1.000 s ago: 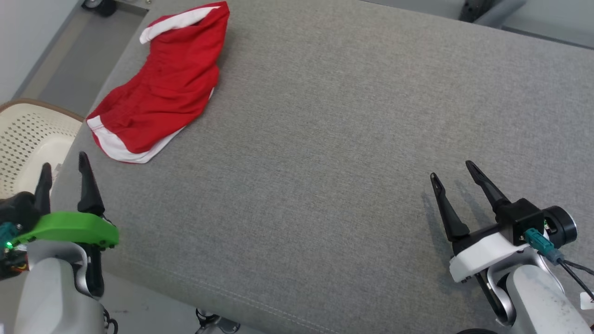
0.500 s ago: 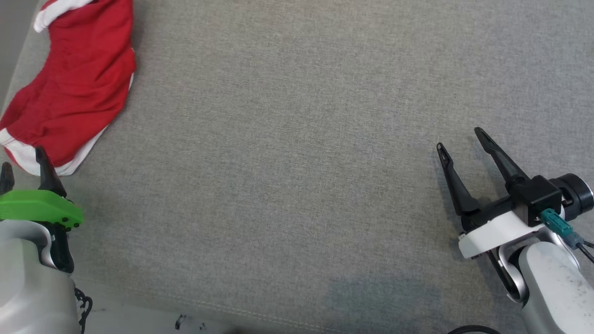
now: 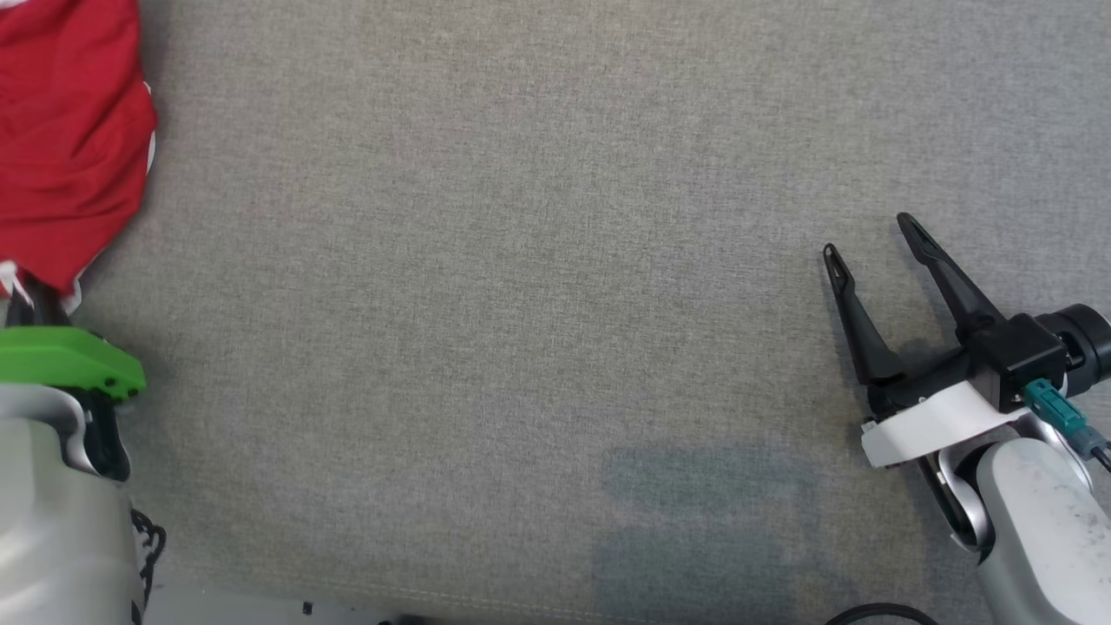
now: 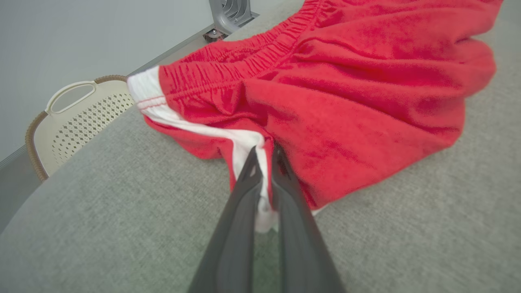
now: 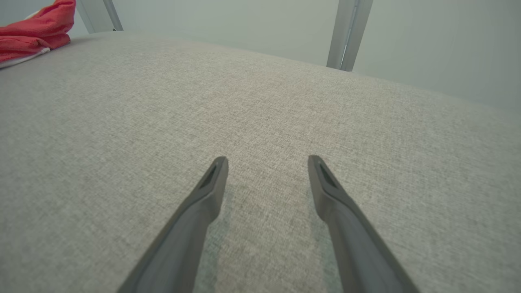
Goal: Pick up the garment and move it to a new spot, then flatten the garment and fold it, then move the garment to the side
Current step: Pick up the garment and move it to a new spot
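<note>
The red, white-trimmed fabric shorts [image 4: 346,101] are pinched at the edge by the left gripper [image 4: 264,152] — for lifting; the right gripper [image 3: 870,236] is held wide, empty.

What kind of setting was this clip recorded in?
Probably a robot test room set up for laundry folding: a wide grey fabric-covered table, red shorts lying on it, a cream perforated basket beside it, bare walls.

Head view chops my garment [image 3: 69,130] off at the upper left corner, so I only get a chunk of it. My left hand [image 3: 33,299] is mostly tucked behind its green mount [image 3: 69,369] at the left edge. In the left wrist view, the basket [image 4: 73,118] at the left is half hidden behind the tabletop [image 4: 101,211].
</note>
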### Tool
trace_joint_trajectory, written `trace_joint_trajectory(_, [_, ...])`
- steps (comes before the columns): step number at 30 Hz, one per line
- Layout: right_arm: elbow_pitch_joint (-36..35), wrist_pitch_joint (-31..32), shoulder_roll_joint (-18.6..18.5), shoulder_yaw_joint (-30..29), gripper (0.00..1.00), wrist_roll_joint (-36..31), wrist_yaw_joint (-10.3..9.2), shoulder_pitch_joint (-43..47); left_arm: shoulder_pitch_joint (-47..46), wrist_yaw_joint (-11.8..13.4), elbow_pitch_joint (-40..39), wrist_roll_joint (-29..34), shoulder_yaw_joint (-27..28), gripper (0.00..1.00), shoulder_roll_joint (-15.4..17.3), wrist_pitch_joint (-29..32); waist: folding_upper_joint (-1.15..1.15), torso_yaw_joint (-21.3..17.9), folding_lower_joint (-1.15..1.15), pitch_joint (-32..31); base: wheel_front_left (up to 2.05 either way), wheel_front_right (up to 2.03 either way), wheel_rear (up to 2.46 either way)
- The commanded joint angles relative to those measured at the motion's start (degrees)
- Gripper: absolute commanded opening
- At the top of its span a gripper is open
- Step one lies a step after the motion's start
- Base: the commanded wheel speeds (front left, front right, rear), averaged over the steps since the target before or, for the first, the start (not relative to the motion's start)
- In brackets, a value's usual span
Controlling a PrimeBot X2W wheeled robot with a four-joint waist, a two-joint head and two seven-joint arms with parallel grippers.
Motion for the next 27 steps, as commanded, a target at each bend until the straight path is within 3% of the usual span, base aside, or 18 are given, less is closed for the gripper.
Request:
trace_joint_trajectory(1, [0.1, -0.1, 0.4, -0.1, 1.00, -0.4, -0.12, -0.3, 0.4, 0.0, -2.0, 0.8, -0.2, 0.00, 0.4, 0.1, -0.01, -0.3, -0.01, -0.6, 0.00, 0.00, 0.00])
trace_joint_trajectory(10, [2.7, -0.1, 5.1, -0.1, 1.00, 0.8, -0.12, 0.7, 2.1, -1.5, -25.0, 4.2, -2.8, 0.00, -1.2, 0.1, -0.01, -2.3, -0.01, -7.2, 0.00, 0.00, 0.00])
trace_joint_trajectory(20, [4.8, -0.1, 10.3, -1.5, 1.00, 2.2, -0.12, 3.1, 0.3, -1.5, -39.4, -2.7, -21.1, 0.00, 0.0, 0.1, -0.01, -7.5, -0.01, -14.3, 0.00, 0.00, 0.00])
trace_joint_trajectory(27, [4.8, -0.1, 12.4, -3.4, 1.00, 2.7, -0.12, 4.7, -2.4, -1.5, -45.7, -9.1, -27.7, 0.00, -4.9, 0.1, -0.01, -11.5, -0.01, -16.6, 0.00, 0.00, 0.00])
